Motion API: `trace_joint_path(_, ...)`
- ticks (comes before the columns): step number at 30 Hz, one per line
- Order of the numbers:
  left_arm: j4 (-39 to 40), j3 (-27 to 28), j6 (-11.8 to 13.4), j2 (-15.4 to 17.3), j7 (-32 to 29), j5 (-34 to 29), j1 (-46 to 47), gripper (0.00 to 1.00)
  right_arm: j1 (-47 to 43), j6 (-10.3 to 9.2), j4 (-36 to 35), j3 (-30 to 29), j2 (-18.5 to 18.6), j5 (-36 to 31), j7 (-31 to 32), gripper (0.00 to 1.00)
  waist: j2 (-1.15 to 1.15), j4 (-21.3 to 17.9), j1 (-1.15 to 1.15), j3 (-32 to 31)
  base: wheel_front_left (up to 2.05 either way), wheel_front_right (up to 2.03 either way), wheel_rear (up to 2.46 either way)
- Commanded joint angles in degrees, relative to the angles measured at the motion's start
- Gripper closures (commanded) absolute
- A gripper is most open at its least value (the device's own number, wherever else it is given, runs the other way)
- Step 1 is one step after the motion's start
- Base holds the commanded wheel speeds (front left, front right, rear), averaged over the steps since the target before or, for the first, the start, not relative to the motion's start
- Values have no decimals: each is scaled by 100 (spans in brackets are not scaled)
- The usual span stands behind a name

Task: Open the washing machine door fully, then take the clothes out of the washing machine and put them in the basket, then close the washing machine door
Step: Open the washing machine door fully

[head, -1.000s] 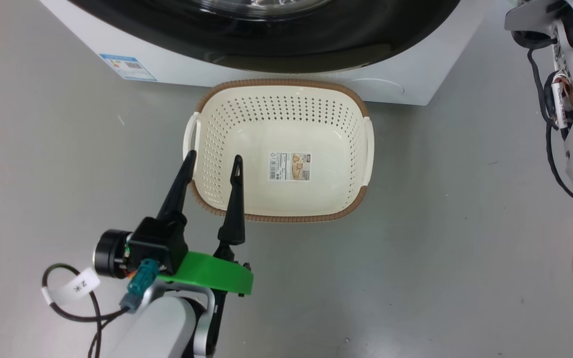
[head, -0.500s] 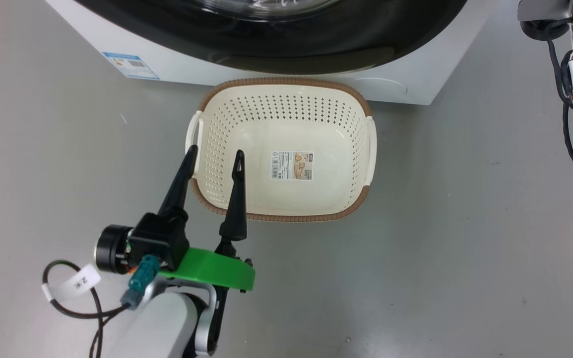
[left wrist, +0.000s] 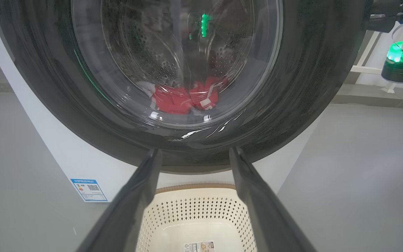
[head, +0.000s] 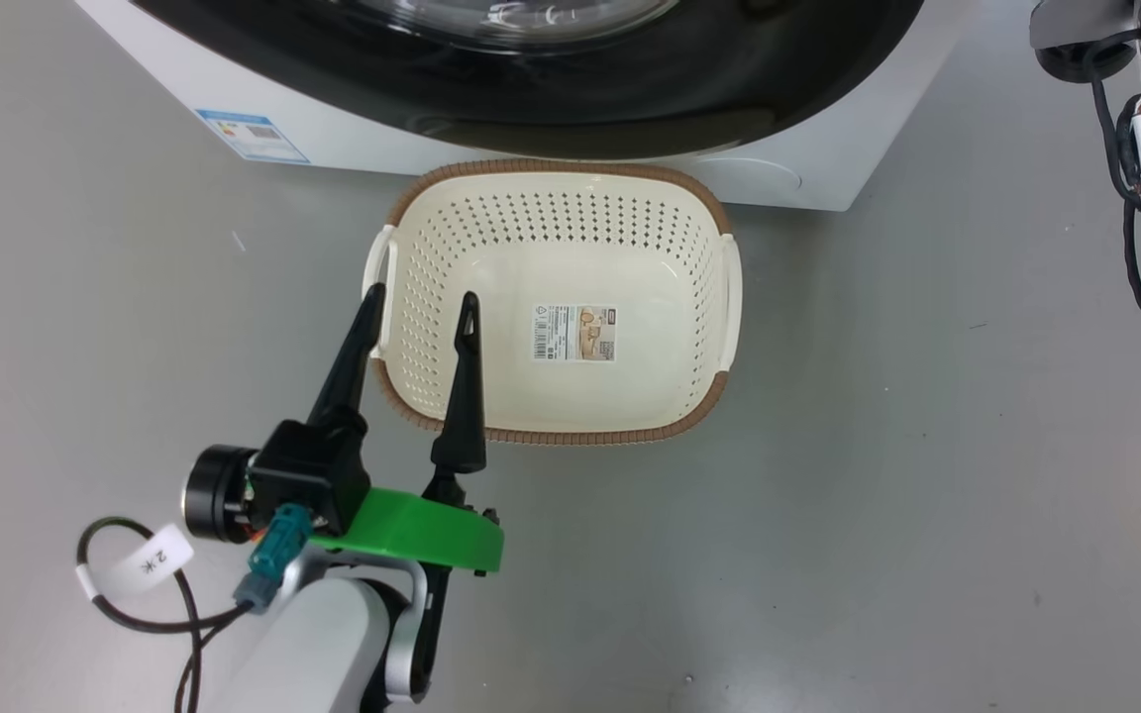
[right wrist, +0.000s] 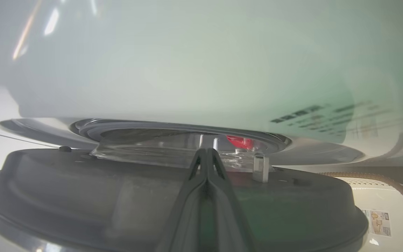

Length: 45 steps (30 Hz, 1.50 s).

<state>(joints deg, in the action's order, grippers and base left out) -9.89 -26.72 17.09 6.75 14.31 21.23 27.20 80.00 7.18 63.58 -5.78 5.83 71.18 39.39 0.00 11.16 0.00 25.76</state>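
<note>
The door (head: 630, 109) is seen ajar low in the right wrist view, and the clothes (left wrist: 173, 99) lie behind its glass at the centre of the left wrist view. The right jaws are clenched, empty, at the gap (a thin purchase), so the edge could be slipped off. The left jaws are spread over the basket (head: 551, 168) at mid-frame in the head view, and either might be clipped by the swinging door.

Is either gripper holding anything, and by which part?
Nothing is held. The left gripper is open and empty near the basket; the right gripper is shut on nothing, beside the washing machine door.
</note>
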Motion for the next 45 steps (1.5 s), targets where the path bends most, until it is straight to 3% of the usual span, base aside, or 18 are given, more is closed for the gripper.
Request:
trace_joint_path(1, 114, 217, -30, 145, 68, -66, 57, 0, 35, 31, -212, 46, -262, -25, 94, 100, 0, -8, 0, -22, 0, 0, 0)
trace_joint_path(19, 256, 347, 118, 286, 51, -55, -84, 0, -549, 31, -539, 156, -294, 218, 322, 100, 0, -70, 0, -333, 0, 0, 0)
trace_joint_path(45, 665, 463, 395, 623, -191, 37, -593, 0, -1797, 31, -974, 1270, -295, 1276, 363, 100, 0, -41, 0, -1210, 0, 0, 0)
